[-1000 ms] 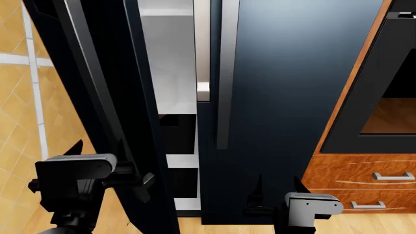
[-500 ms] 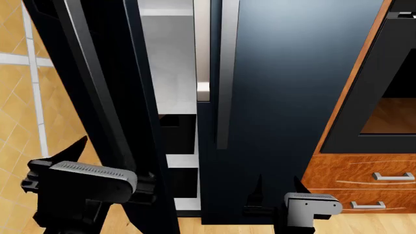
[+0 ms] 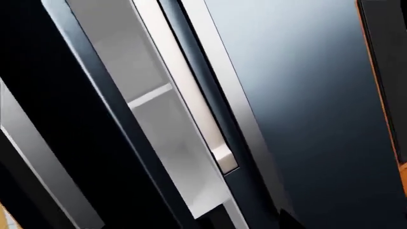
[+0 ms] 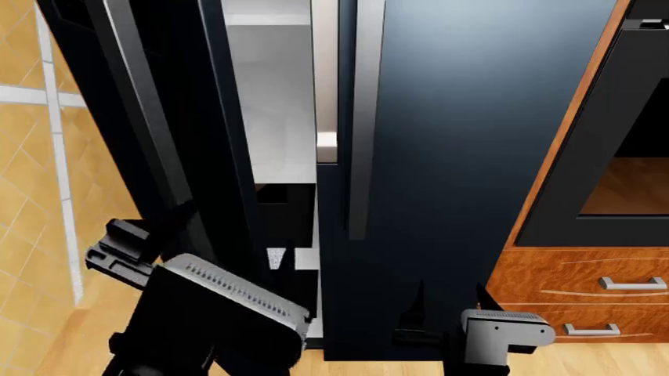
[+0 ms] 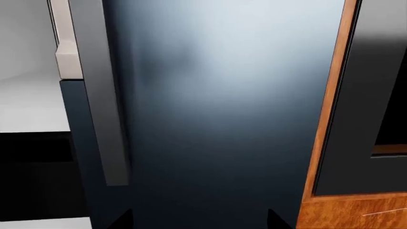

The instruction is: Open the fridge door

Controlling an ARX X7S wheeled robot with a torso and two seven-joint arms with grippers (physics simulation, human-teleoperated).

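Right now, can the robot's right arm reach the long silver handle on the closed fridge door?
Probably yes. The right gripper hangs in front of the closed door, below the handle, with nothing between them. Its fingers look spread, so it could likely rise and grab.

A wall of tan tiles w/ pale grout lines is seen at the left of the head view; a strip of light wood flooring is seen along the bottom right. At right, a wood cabinet w/ orange-brown grain is fitted w/ a black wall oven. Below the oven, two drawers are shown, each w/ a silver bar handle. Soft, even light is cast throughout.
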